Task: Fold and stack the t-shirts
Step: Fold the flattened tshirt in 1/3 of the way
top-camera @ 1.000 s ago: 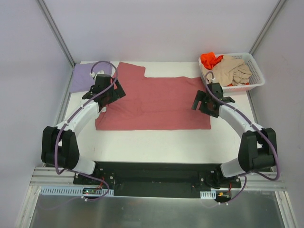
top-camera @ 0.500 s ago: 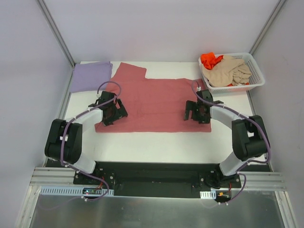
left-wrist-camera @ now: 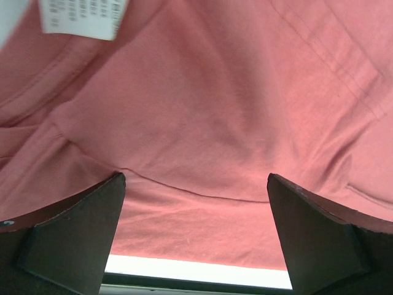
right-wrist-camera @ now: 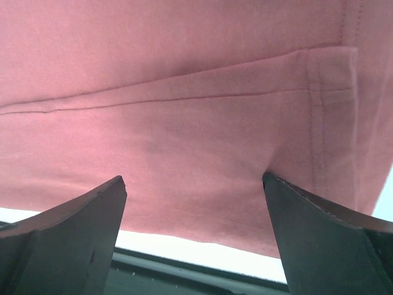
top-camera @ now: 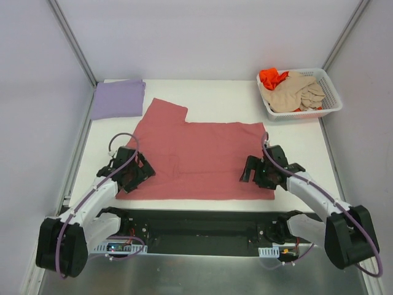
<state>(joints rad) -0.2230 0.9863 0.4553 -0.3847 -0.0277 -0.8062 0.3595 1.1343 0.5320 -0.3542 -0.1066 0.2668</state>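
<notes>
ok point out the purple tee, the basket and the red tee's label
purple tee (top-camera: pixel 118 98): top view, middle of the folded cloth
basket (top-camera: pixel 332 90): top view, right rim
label (left-wrist-camera: pixel 83 17): left wrist view, middle of the white tag

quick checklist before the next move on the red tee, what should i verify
1. Left gripper over the rose-red shirt's near left corner: ok.
2. Right gripper over its near right corner: ok.
3. Both sets of jaws open: ok.
4. Near hem on the table: ok, a white strip shows beyond it.
5. Cloth smooth at the left gripper: not ok, creased.
6. Lavender shirt folded, far left corner: ok.
</notes>
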